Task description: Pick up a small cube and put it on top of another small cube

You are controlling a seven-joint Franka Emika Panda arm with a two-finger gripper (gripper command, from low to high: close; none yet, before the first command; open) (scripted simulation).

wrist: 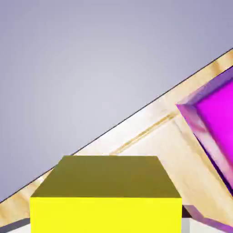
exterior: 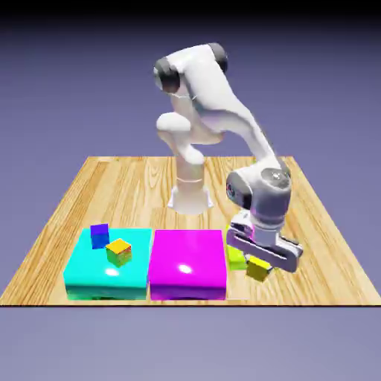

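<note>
Yellow cube (wrist: 105,215) sits between the fingertips of the gripper (exterior: 260,269), clamped shut on it.

Left of the magenta block (exterior: 188,260) in the exterior view, the cyan block (exterior: 109,268) carries a plain blue cube (exterior: 100,236) and an orange-topped, green-sided cube (exterior: 119,252). Right of it, a cube (exterior: 258,269) is yellow.

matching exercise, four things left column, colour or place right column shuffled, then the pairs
1. small yellow cube
2. robot base
3. blue cube
4. magenta block

A. on the cyan block
B. beside the cyan block
C. in the gripper
D. near the table's far edge

1-C; 2-D; 3-A; 4-B
</note>
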